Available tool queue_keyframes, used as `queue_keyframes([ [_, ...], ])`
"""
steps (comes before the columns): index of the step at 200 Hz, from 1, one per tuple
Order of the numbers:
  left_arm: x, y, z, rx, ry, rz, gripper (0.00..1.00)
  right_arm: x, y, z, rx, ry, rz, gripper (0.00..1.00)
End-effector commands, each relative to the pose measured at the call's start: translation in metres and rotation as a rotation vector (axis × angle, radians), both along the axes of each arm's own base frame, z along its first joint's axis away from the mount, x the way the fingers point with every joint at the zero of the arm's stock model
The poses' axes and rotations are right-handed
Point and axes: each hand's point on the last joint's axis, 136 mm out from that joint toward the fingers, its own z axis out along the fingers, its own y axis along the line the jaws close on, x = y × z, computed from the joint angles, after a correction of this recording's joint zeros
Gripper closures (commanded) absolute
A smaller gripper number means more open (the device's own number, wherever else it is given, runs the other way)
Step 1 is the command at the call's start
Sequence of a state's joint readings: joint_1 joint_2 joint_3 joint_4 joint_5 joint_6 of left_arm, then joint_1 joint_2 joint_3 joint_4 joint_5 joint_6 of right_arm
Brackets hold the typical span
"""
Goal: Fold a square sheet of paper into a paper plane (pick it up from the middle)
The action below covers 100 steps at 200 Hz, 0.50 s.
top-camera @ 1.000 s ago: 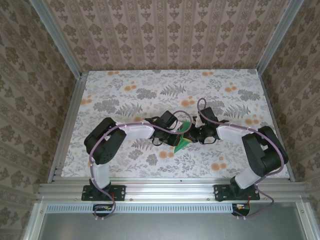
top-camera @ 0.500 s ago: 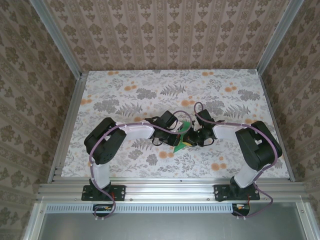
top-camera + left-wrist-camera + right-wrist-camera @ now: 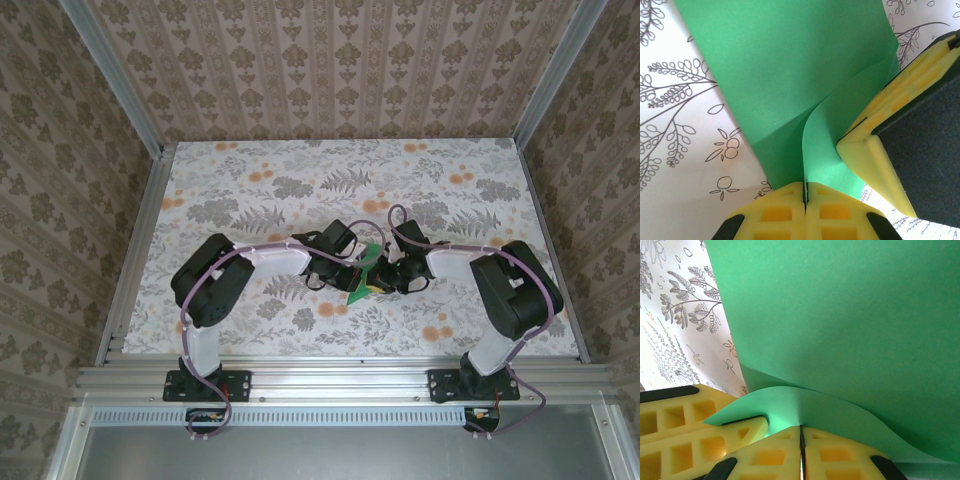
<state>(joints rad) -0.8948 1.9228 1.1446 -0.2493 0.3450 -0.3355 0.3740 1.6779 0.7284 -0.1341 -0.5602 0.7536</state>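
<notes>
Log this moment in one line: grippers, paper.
left gripper: shut on green paper sheet | right gripper: shut on same sheet | sheet: bowed between them

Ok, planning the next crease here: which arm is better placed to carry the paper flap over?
Probably right: the right tool pinches the curled flap of the green paper, while the left tool clamps beside it and can anchor.

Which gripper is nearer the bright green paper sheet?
Neither, a tie. Left gripper is shut on an edge of the bright green paper sheet; right gripper is shut on its curled flap, close beside.
</notes>
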Motion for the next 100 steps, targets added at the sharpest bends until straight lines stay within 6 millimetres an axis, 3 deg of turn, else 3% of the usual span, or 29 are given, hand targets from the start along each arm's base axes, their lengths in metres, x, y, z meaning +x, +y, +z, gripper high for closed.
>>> queue_keyframes([
  [1,-0.019,0.025,-0.035,0.125,0.08,-0.023,1.0,-0.015,-0.03,-0.026,-0.123,0.059,-0.045,0.89],
  [41,-0.021,0.027,-0.036,0.124,0.085,-0.026,1.0,0.001,-0.046,-0.021,-0.104,0.029,-0.098,0.88],
  [100,-0.023,0.022,-0.036,0.116,0.091,-0.036,1.0,0.015,-0.049,-0.013,-0.024,-0.017,-0.148,0.87],
])
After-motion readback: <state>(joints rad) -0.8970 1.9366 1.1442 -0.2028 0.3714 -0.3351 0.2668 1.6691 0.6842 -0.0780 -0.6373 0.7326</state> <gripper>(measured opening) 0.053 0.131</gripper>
